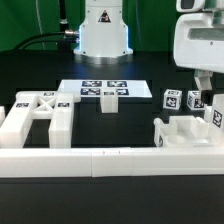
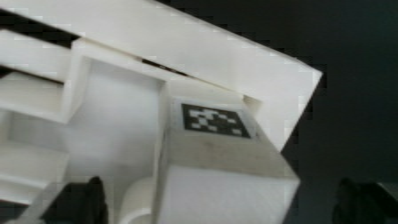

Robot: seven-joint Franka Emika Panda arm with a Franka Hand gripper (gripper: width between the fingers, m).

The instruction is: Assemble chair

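Hand (image 1: 203, 86) hangs at 2 o'clock in the exterior view. My fingers stand apart and clamp nothing, with a tagged chair part (image 2: 214, 150) between them. The partly built chair (image 1: 185, 132) sits at 4 o'clock, a loose frame (image 1: 35, 112) at 9. Risk, my judgement: if that part is unseated, a crooked lift-off could tip it. Desk (image 1: 140, 122) is matte black, border wall (image 1: 100, 160) at 6, backdrop green.

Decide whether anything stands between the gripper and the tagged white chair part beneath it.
Nothing visible does. In the wrist view the open gripper straddles the tagged chair part, with no other object between them. The cross-braced frame piece lies well off toward the exterior view's left.
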